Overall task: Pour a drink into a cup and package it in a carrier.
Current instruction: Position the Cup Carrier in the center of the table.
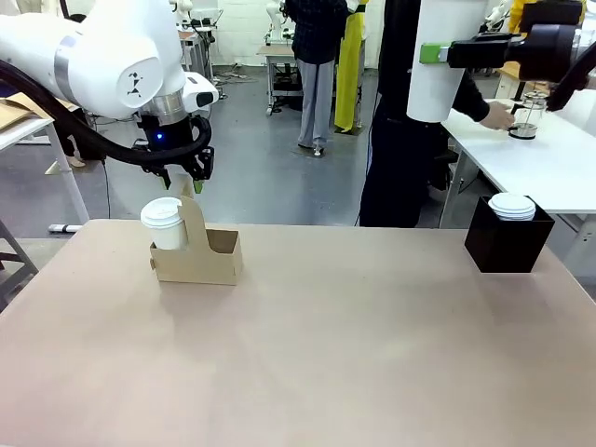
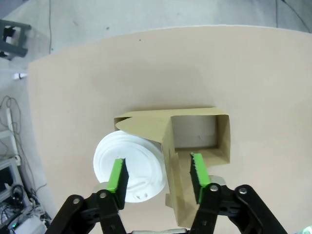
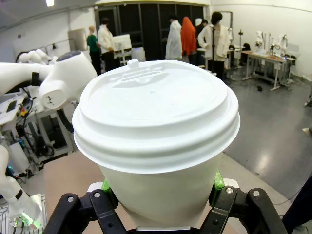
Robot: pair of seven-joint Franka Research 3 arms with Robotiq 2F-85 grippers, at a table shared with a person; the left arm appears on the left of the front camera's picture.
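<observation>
The left gripper (image 2: pixel 157 160) hangs over the carrier (image 1: pixel 209 265) at the table's (image 1: pixel 354 354) left. Its jaws are spread, astride the upright handle (image 2: pixel 168 146) and pinching nothing. One pad (image 2: pixel 117 176) sits above the lid of the near cup (image 1: pixel 163 222), which stands in the carrier's left hole.

The step looks like taking the handle. To do it well:
- Centre the handle between the pads.
- Shift right, clear of the lid.
- Come straight down and close on cardboard alone, so the near cup is not knocked.
- Grip firmly but not so hard that the handle buckles.

High on the right, the right gripper (image 3: pixel 161 184) is pressed onto the high cup (image 3: pixel 156 122), also lidded. It probably belongs in the empty hole (image 2: pixel 195 131).

By count:
- two cups
- one carrier with two holes, one filled
- one black box (image 1: pixel 507 244) at the right with one lid stack (image 1: pixel 512 207)
- one jug (image 1: pixel 526 116) on the far table, beside a person's hand (image 1: pixel 498 114)
</observation>
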